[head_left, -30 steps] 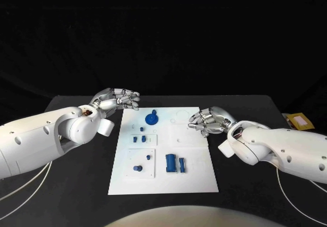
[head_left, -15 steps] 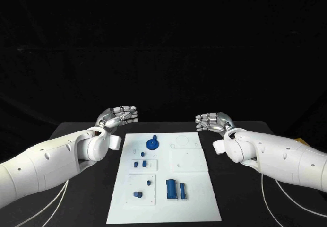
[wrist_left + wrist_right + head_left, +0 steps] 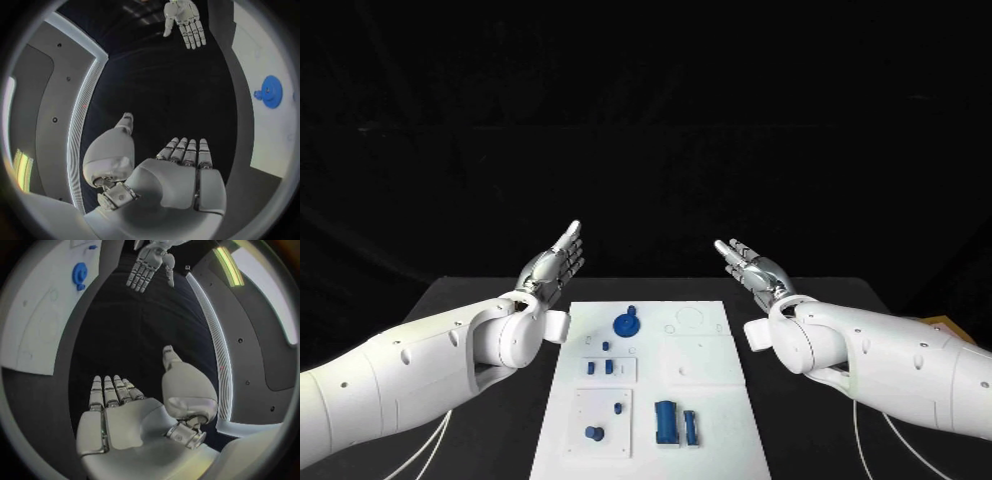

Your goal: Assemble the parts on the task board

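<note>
The white task board (image 3: 718,400) lies in the middle of the black table. A round blue part (image 3: 626,324) sits near its far end, with small blue parts (image 3: 599,368) below it, a short blue peg (image 3: 594,433) and two blue cylinders (image 3: 675,423) nearer me. My left hand (image 3: 555,262) is raised above the table beyond the board's far left corner, flat, fingers straight, holding nothing. My right hand (image 3: 751,265) is raised beyond the far right corner, also flat and empty. The left wrist view shows the left hand (image 3: 181,165), the right hand (image 3: 185,20) and the round blue part (image 3: 270,91).
A yellowish object (image 3: 943,326) lies at the table's right edge. Black table surface (image 3: 516,440) runs along both sides of the board. The right wrist view shows the right hand (image 3: 119,405), the left hand (image 3: 149,262) and the board (image 3: 50,305).
Both hands have moved level away from the board's far end and their curled fingers have straightened out flat. The camera has tilted up, so the board sits lower in the picture.
</note>
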